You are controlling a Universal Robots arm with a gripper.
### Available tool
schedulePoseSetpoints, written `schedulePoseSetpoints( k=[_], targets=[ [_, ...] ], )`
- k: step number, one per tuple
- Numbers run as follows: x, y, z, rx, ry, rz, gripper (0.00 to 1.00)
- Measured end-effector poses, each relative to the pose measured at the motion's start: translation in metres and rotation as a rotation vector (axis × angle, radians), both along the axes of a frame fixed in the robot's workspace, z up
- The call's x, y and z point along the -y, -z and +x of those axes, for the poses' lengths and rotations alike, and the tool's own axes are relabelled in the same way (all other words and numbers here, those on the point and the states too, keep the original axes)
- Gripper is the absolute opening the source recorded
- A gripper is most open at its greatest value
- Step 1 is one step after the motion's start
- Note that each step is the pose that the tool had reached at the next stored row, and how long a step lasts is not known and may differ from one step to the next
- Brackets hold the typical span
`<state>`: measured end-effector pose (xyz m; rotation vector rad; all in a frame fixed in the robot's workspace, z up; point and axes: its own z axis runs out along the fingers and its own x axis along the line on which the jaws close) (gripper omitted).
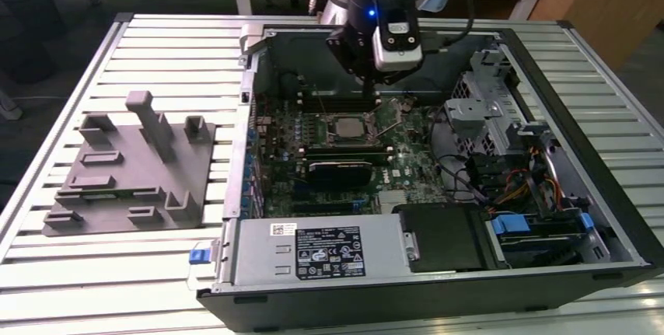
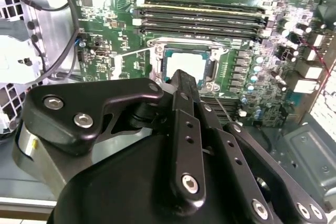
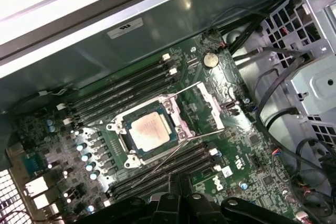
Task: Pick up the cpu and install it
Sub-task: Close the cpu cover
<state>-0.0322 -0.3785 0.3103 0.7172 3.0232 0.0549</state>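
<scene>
In the second wrist view the tool (image 2: 181, 78) hangs over the motherboard (image 2: 105, 3), its fingers seemingly pressed together and gripping nothing. Just past its tip the cpu (image 2: 187, 65) lies flat in the socket. In the first wrist view, the hinged metal frame (image 3: 207, 106) stands open beside the cpu (image 3: 149, 131). Beyond are the memory slots (image 3: 121, 85), then the case wall (image 3: 79, 51).
</scene>
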Motion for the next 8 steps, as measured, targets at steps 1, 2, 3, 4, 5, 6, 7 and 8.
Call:
schedulePoseSetpoints(
  k=[1,2,3,4,5,6,7,8],
  targets=[
    [-0.0001,0.0003,0.0007,0.0000,0.000,0.0000,0.11],
    [-0.0002,0.0004,0.0012,0.0000,0.000,0.0000,0.11],
    [-0.0003,0.0006,0.0017,0.0000,0.000,-0.0001,0.11],
    [-0.0005,0.0007,0.0023,-0.0001,0.001,-0.0002,0.11],
    [-0.0008,0.0009,0.0031,-0.0001,0.002,-0.0005,0.11],
    [-0.0012,0.0011,0.0036,0.0000,0.006,-0.0005,0.11],
    [-0.0016,0.0013,0.0039,0.0000,0.011,-0.0007,0.11],
    [-0.0019,0.0017,0.0039,0.0000,0.020,-0.0007,0.11]
  ],
)
